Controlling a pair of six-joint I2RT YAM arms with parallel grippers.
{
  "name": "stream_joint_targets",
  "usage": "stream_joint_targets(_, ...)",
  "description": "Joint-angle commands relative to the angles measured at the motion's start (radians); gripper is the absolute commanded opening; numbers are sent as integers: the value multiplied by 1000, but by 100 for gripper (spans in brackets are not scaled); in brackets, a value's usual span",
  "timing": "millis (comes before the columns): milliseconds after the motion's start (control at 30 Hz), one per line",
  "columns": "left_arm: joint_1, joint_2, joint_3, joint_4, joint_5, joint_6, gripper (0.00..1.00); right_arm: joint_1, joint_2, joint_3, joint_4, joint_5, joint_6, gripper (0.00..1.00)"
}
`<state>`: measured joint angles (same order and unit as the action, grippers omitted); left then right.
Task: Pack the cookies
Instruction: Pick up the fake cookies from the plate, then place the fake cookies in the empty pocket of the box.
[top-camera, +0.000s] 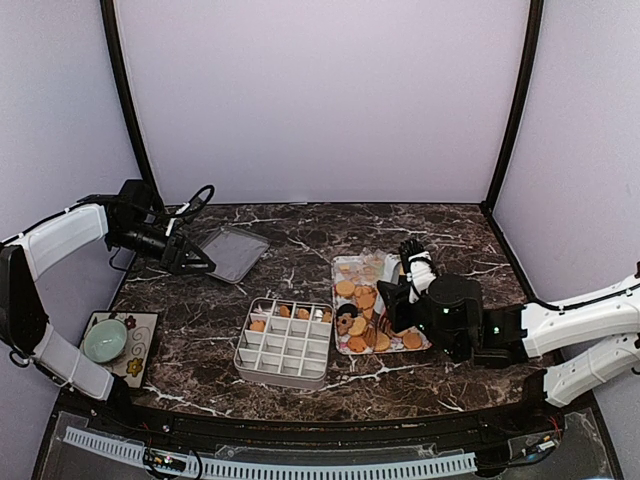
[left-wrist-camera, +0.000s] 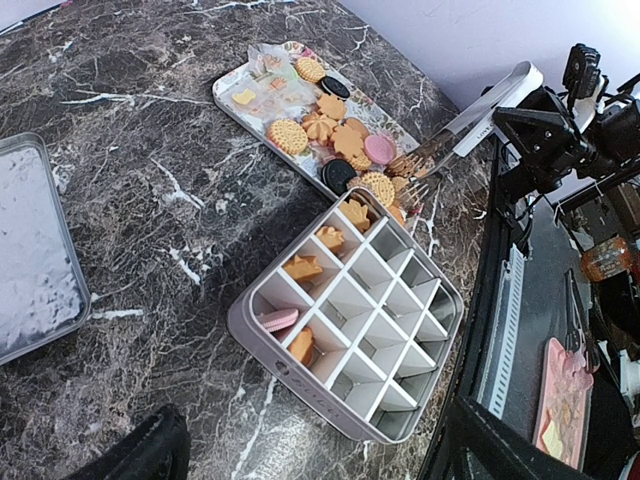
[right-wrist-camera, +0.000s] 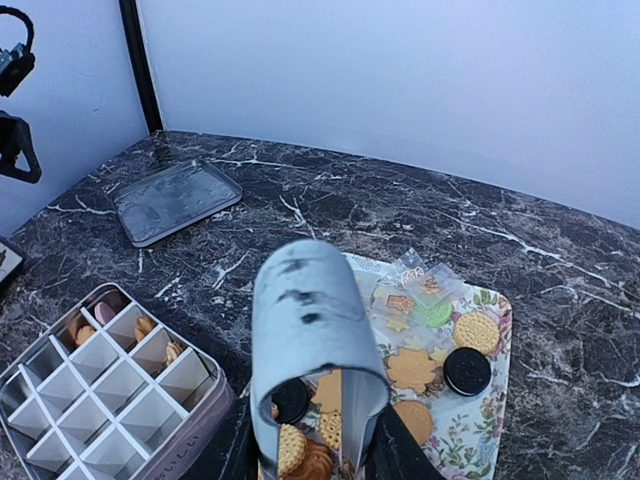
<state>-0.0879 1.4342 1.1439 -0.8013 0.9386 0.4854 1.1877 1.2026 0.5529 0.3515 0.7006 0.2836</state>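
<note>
The tongs are clamped in the right gripper and narrowed over cookies on the tray, right of the counter's centre, for picking. Whether one is pinched cannot be told. The left gripper is held wide, clear at the far-left edge.

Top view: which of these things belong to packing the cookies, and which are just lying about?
Job: cookies, divided box, flowered tray, tongs.
Lying about: grey tray, bowl, mat.
</note>
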Motion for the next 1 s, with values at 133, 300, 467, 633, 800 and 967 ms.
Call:
stream_joint_targets(133,4,-11,16,-19,17,14,91,15,-48,170,-62,21,-111,27)
stream_joint_targets(300,5,-16,6,-3,10,-8,91,15,-21,278,-30,-52,-155,26)
stream_joint_targets(467,7,-30,-20,40,-48,-40,91,17,102,373,71,-168,-144,26)
stream_joint_targets(633,25,-29,-24,43,-67,-55,92,25,296,504,169,-303,-108,25)
stream_joint_targets(800,38,-38,-35,34,-81,-41,92,32,467,592,246,-390,-68,25)
stream_joint_targets(967,40,-45,-48,34,-73,-32,92,34,541,636,307,-428,-25,25)
